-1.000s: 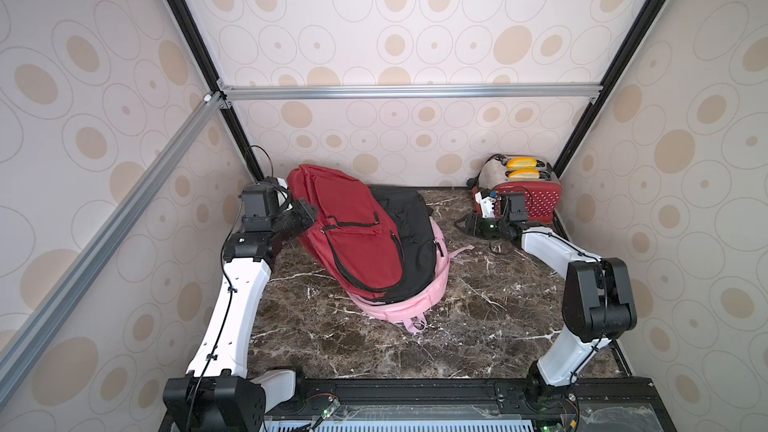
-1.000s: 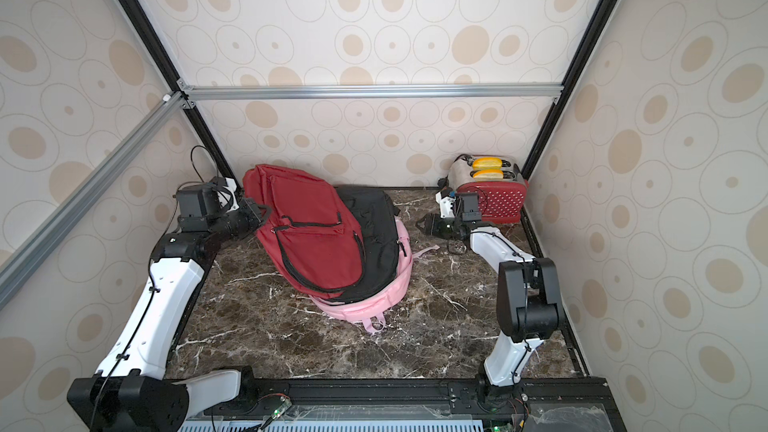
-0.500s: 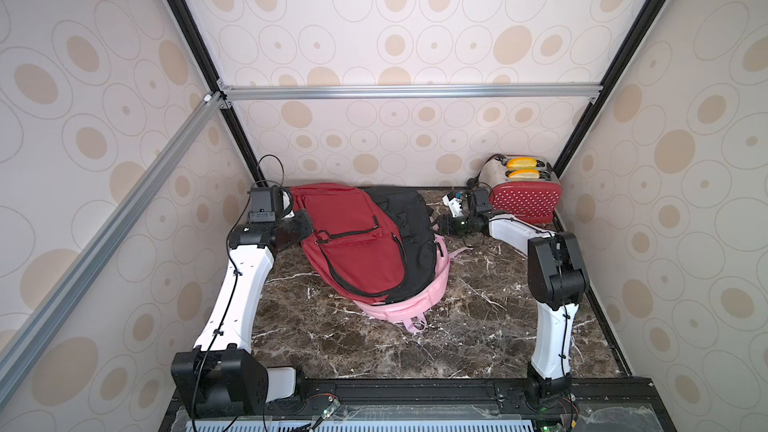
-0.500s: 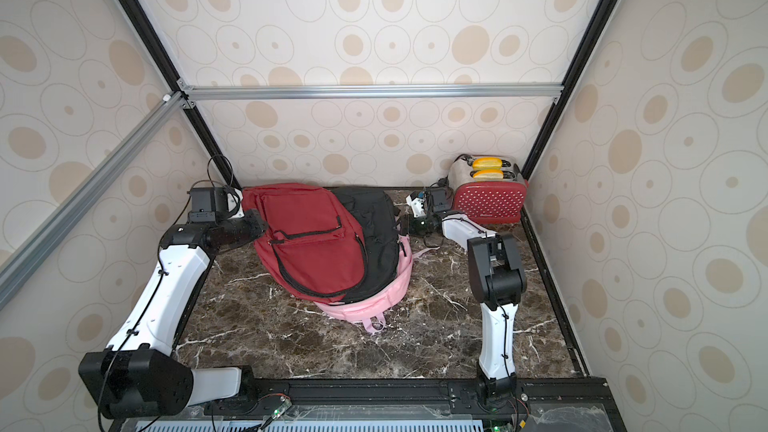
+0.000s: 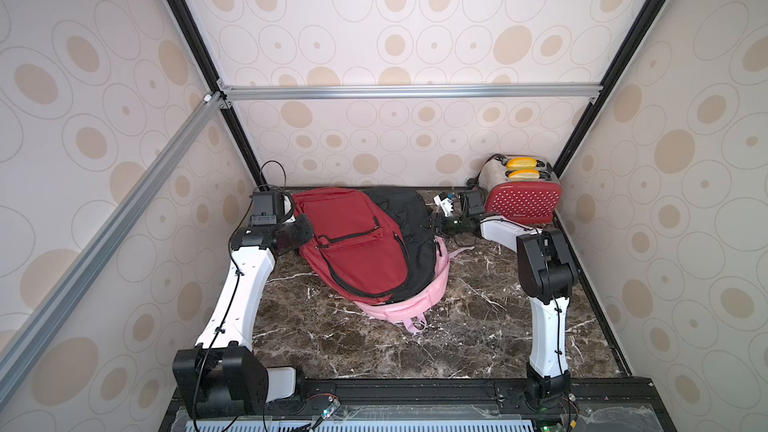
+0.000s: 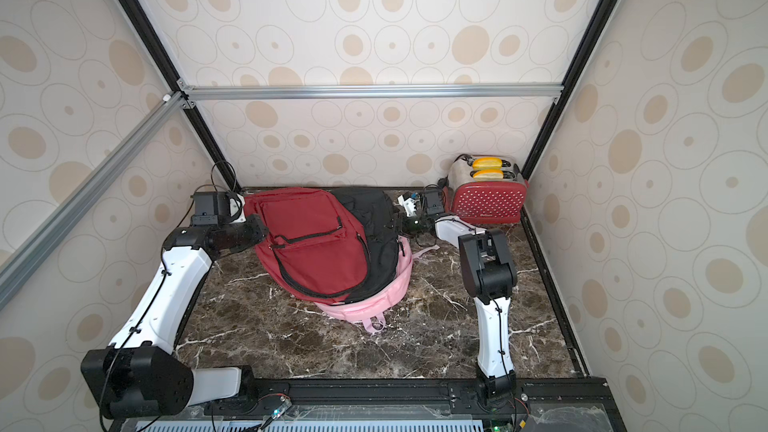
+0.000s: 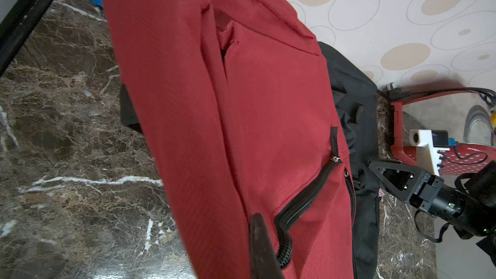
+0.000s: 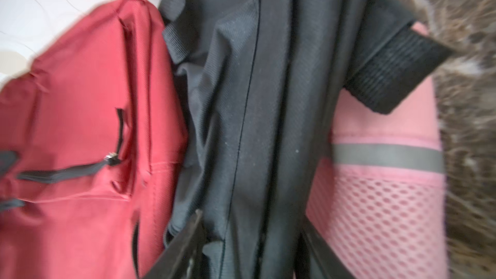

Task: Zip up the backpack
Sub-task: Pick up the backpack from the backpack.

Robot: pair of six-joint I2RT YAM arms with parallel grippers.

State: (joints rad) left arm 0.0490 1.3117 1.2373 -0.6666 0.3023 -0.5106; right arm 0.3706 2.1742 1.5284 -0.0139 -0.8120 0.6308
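A red backpack [image 5: 353,243] lies on top of a black backpack [image 5: 411,218] and a pink one [image 5: 419,301] in both top views. Its black front-pocket zipper [image 7: 303,202] runs beside my left finger [image 7: 263,242]. The front pocket's slider [image 7: 336,159] sits at the end of its track. My left gripper [image 5: 305,227] is shut on the red backpack's left edge; the fabric hides its other finger. My right gripper [image 8: 252,218] is open at the black backpack's right side [image 6: 405,224], with a fold of black fabric between its fingers.
A red toaster [image 5: 521,201] with two yellow buns stands at the back right corner, just behind my right wrist. Its cord [image 7: 429,92] runs along the back wall. The marble table [image 5: 374,347] is walled on three sides.
The red backpack, held up a second ago, has sunk flatter with my left gripper. My right gripper swung left from the toaster to the black backpack, and its jaws have narrowed.
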